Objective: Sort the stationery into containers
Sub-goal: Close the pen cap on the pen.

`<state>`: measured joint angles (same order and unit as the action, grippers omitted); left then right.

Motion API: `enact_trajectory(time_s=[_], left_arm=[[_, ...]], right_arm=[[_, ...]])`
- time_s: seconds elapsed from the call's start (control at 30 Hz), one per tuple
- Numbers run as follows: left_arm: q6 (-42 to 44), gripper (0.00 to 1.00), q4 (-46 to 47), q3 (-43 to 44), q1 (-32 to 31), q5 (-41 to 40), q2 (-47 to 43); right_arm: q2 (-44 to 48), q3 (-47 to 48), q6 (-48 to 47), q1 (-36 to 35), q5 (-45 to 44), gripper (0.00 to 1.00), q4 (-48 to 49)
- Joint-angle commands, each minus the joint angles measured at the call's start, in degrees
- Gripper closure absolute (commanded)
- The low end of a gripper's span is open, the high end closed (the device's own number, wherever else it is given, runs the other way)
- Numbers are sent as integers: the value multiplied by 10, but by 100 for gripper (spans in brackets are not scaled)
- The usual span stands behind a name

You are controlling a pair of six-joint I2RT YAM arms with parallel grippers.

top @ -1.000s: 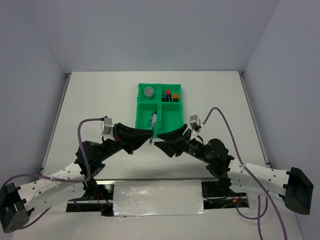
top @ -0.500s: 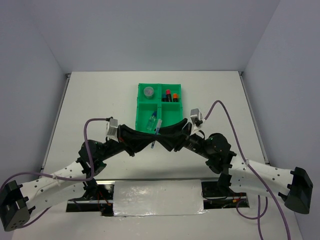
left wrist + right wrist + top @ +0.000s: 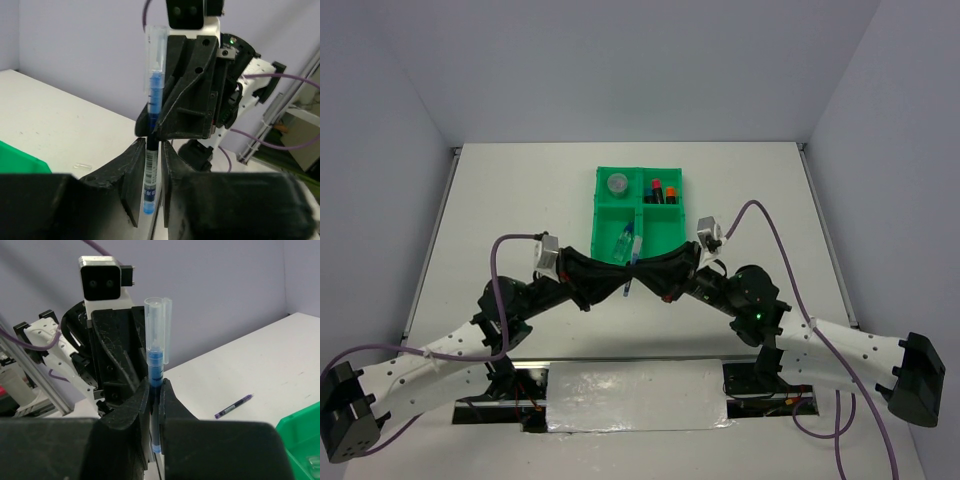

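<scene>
Top view. Left gripper (image 3: 624,276) and right gripper (image 3: 641,272) meet tip to tip at frame centre, just below the near edge of the tray (image 3: 596,215). Pen (image 3: 636,248) is caught between them, its upper end over the tray's lower-left compartment, its lower end poking out beneath the tips. In that same compartment: bottle (image 3: 623,245). Upper-left compartment: disc (image 3: 617,184). Upper-right compartment: markers (image 3: 664,191), red caps showing. Tray sits on the table (image 3: 520,200), above centre.

Left wrist view. Left gripper (image 3: 150,150) rises from the bottom edge, its fingers (image 3: 131,172) opening around the pen's (image 3: 150,185) lower barrel. Pen stands upright, clear cap at top centre. Right gripper (image 3: 154,129) faces in from behind, clamped on the same barrel higher up. Tray corner (image 3: 20,161) shows at the left edge. A small clear piece (image 3: 82,165) lies on the table (image 3: 60,125) just right of it; what it is, I cannot tell.

Right wrist view. Right gripper (image 3: 156,390) at bottom centre, fingers (image 3: 172,405) pinching the pen (image 3: 156,357), which stands upright with its clear cap up. Left gripper (image 3: 145,371) opens around it on the far side. A second pen (image 3: 233,406) lies loose on the table (image 3: 280,355) at right, apart from the tray rim (image 3: 295,426) in the lower-right corner.
</scene>
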<state>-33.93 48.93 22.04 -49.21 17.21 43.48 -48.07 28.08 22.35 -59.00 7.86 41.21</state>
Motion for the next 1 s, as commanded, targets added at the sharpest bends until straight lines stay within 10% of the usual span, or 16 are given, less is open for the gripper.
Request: enact_trajectory(time_s=[0.0, 0.23, 0.5, 0.53, 0.7, 0.97], left_arm=[[27, 67, -32, 41, -4, 51, 12], [35, 47, -43, 54, -7, 65, 27], [43, 100, -66, 73, -8, 63, 41], [43, 100, -64, 72, -9, 63, 40], [39, 100, -59, 65, -9, 54, 35], [33, 100, -67, 66, -11, 70, 49]], right_arm=[[-1, 30, -7, -5, 15, 100, 2], [-8, 31, 1, -4, 24, 100, 6], [-10, 30, -4, -5, 27, 100, -6], [-10, 28, -2, -4, 36, 96, -3], [4, 30, -3, -5, 43, 6, -15], [23, 91, -55, -1, 9, 0, -109]])
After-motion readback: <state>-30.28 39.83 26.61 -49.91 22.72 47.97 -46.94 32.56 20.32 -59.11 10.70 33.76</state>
